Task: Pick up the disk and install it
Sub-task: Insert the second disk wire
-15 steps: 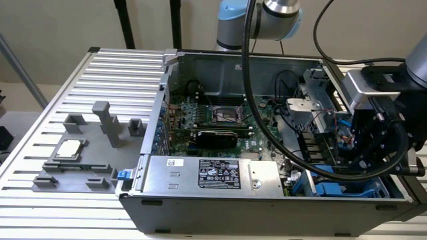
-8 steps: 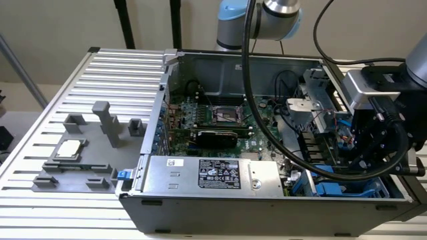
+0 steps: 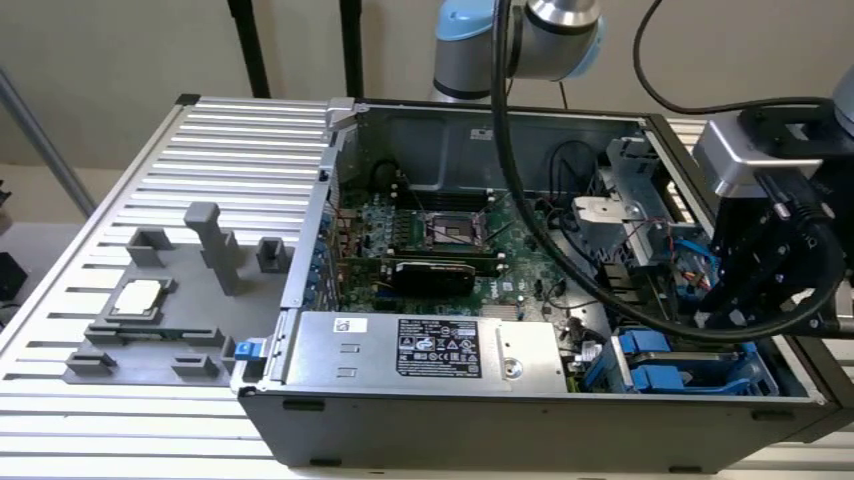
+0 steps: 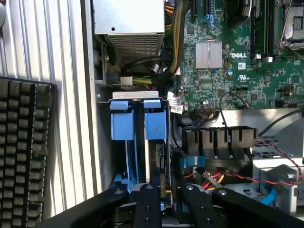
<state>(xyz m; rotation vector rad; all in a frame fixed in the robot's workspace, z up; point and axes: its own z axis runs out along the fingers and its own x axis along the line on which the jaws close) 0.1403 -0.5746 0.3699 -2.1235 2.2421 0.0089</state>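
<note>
The disk (image 4: 159, 159) stands on edge in the drive bay at the case's corner, beside the power supply, and its blue bracket tab (image 4: 156, 124) faces the wrist camera. In the exterior view it shows as the upper of two blue tabs, the disk (image 3: 645, 343). My gripper (image 4: 167, 191) hangs over the bay with its black fingers (image 4: 147, 204) on either side of the disk's near end, not closed on it. In the exterior view my gripper (image 3: 721, 318) is at the case's right side, reaching down into it.
A second blue caddy (image 4: 119, 124) sits next to the disk, nearer the case wall. The power supply (image 3: 427, 345), motherboard (image 3: 441, 240) and loose cables (image 4: 213, 178) crowd the bay. A CPU chip (image 3: 140, 298) rests on a grey fixture (image 3: 147, 345). A black keyboard (image 4: 26, 152) lies outside the case.
</note>
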